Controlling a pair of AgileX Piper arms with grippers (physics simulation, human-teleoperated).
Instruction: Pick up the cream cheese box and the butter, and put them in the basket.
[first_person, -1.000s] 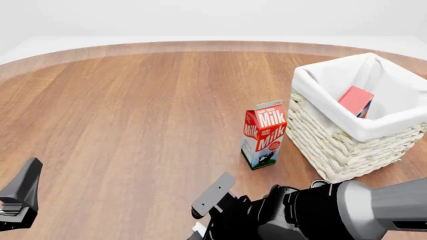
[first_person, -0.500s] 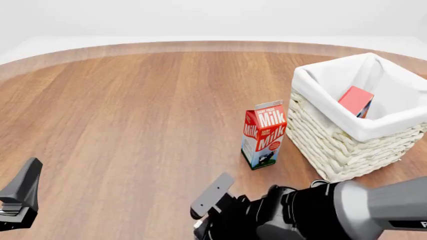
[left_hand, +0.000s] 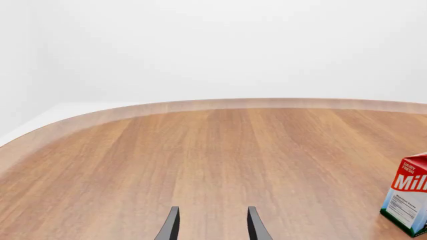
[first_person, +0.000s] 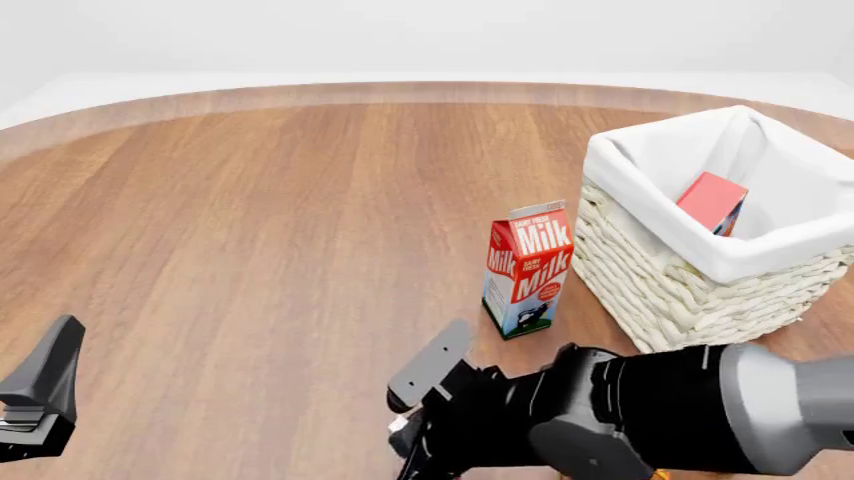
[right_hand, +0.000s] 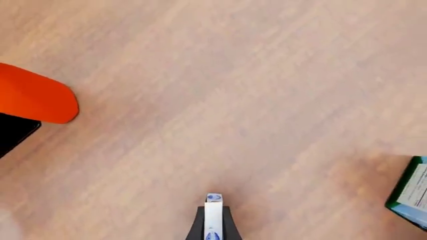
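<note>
The butter (first_person: 711, 203), a red box, lies inside the basket (first_person: 665, 290), which stands at the right of the table. The cream cheese box (right_hand: 213, 220) shows in the right wrist view as a slim white box with a blue mark, held edge-on above the wooden table. My right gripper (right_hand: 213, 212) is shut on it. In the front view the right gripper (first_person: 416, 405) is low near the front edge, in front of the milk carton. My left gripper (left_hand: 212, 226) is open and holds nothing; it sits at the front left corner (first_person: 40, 392).
A red-and-white milk carton (first_person: 527, 268) stands upright just left of the basket, and its base shows in both wrist views (left_hand: 408, 197) (right_hand: 408, 194). An orange object (right_hand: 35, 99) lies at the edge of the right wrist view. The table's curved far edge (first_person: 400, 92) runs across the back.
The right arm has shifted a little forward and up over the table, still holding the box. The left arm, milk carton, basket and butter have not moved.
</note>
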